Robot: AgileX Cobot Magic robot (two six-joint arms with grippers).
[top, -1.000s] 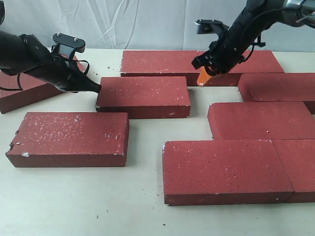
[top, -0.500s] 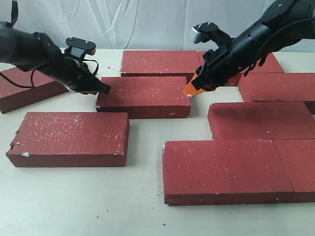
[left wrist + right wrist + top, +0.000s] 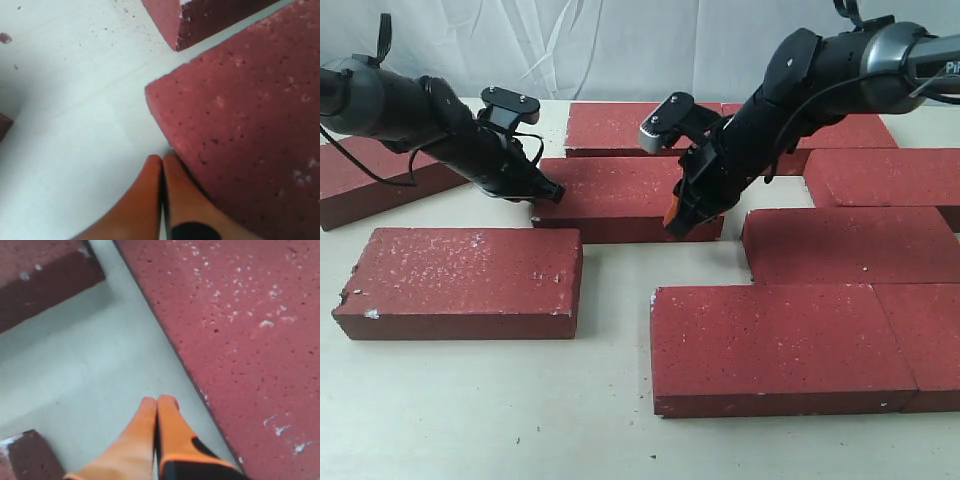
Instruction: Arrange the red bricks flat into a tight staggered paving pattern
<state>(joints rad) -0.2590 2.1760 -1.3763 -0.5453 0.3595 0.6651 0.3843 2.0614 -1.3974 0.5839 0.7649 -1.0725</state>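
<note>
Exterior view looks from slightly above, across the tabletop point(image 3: 470, 400) toward a white backdrop point(image 3: 620, 45). Both wrist views look down, very close, at the middle brick point(image 3: 620, 185), shared by all three.

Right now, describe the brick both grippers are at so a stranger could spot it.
On the white table, find the back row of bricks by the curtain. Just in front lies the middle brick. It alone has a shut gripper at each end: left gripper, right gripper.

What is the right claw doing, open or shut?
Shut. In its wrist view the right claw has both orange fingers pressed together, nothing between them, beside a brick.
</note>
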